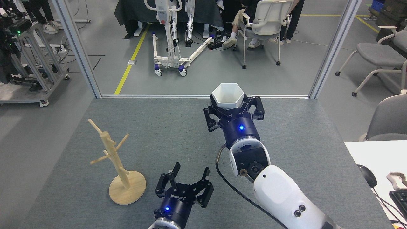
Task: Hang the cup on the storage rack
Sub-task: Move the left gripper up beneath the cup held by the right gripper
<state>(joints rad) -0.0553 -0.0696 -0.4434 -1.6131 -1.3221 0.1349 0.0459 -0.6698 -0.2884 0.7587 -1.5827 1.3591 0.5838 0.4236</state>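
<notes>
**Inspector:** Right gripper is closed round the lower body of the cup, carried clear above the counter near its far edge. Rim is uppermost, mouth open to the camera, so the cup's long axis runs roughly upright, tilted slightly away along the arm's line. Base is hidden between the fingers. The side hole is not visible from this view.

**Supervisor:** And the other arm?

**Inspector:** Left gripper is spread wide with nothing in it, low at the near edge, just right of the storage rack.

**Supervisor:** State the relation the next move depends on.

**Inspector:** Storage rack lies well apart from the cup, to the left of the right gripper and nearer the robot. Its disc base sits flat on the counter and its post appears to lean toward upper left in this view; pegs angle upward on both sides. The left gripper is much the nearer to it, but the right one has the cup.

**Supervisor:** Assessment?

**Inspector:** In my judgement the cup must travel left and toward the robot, then be turned so its hole meets a peg tip along that peg's slope. Which way the hole faces now cannot be told, so that alignment is unconfirmed.
</notes>
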